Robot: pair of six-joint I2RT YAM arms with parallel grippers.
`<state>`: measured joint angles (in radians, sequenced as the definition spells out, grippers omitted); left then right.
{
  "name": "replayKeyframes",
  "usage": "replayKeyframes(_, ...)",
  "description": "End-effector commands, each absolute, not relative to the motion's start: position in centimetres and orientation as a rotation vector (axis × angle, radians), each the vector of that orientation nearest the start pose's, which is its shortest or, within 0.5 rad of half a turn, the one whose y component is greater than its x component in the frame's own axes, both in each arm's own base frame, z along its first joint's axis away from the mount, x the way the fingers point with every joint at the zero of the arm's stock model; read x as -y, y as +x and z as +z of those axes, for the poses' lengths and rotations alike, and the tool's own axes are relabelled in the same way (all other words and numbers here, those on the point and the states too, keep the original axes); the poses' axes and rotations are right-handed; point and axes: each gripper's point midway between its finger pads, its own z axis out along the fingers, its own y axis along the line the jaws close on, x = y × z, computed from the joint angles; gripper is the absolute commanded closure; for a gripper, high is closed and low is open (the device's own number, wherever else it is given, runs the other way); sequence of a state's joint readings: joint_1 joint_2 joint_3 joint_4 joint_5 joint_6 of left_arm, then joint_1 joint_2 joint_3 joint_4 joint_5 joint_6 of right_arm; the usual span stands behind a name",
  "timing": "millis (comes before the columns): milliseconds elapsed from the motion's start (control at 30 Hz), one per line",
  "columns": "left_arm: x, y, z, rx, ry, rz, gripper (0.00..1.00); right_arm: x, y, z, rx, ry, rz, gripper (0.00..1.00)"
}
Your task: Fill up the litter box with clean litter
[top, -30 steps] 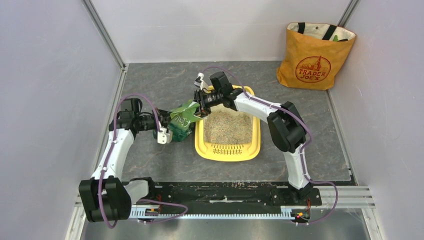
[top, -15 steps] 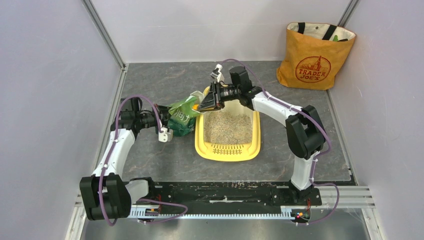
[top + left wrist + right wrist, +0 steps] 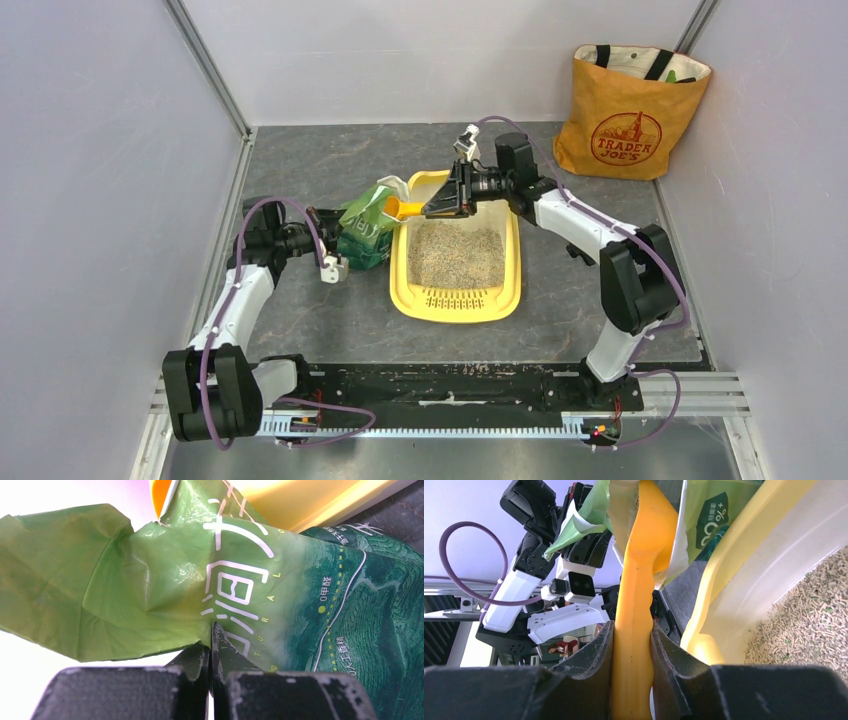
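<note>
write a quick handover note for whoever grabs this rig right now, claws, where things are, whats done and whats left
Left claw: shut on the crumpled plastic of the green litter bag, holding it beside the left side of the litter box, mouth toward the box.
Right claw: shut on the handle of the orange-yellow scoop, whose head is at the bag's mouth.
Done: a layer of clean litter covers the box floor.
Left: probably more scoops from bag to box. Whether the scoop is loaded cannot be seen.
</note>
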<state>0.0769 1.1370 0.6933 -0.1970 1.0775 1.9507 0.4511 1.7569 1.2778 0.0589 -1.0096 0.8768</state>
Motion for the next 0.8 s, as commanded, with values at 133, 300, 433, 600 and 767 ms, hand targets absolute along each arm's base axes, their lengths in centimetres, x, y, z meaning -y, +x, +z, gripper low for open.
replayKeyframes(133, 12.1, 32.1, 22.1, -0.497, 1.709, 0.234, 0.98, -31.4, 31.0, 27.1, -2.084, -0.392, 1.821, 1.0)
replayKeyframes(300, 12.2, 32.1, 22.3, -0.484, 1.692, 0.243, 0.98, -30.6, 31.1, 27.7, -2.07, -0.36, 1.835, 1.0)
replayKeyframes(433, 12.1, 32.2, 22.2, -0.488, 1.694, 0.246, 0.98, -29.8, 31.0, 27.6, -2.071, -0.34, 1.833, 1.0)
replayKeyframes(600, 12.1, 32.3, 22.2, -0.491, 1.695, 0.247, 0.98, -28.8, 30.9, 27.5, -2.08, -0.316, 1.833, 1.0)
replayKeyframes(767, 12.0, 32.3, 22.0, -0.492, 1.697, 0.25, 0.98, -27.8, 30.6, 27.2, -2.095, -0.303, 1.82, 1.0)
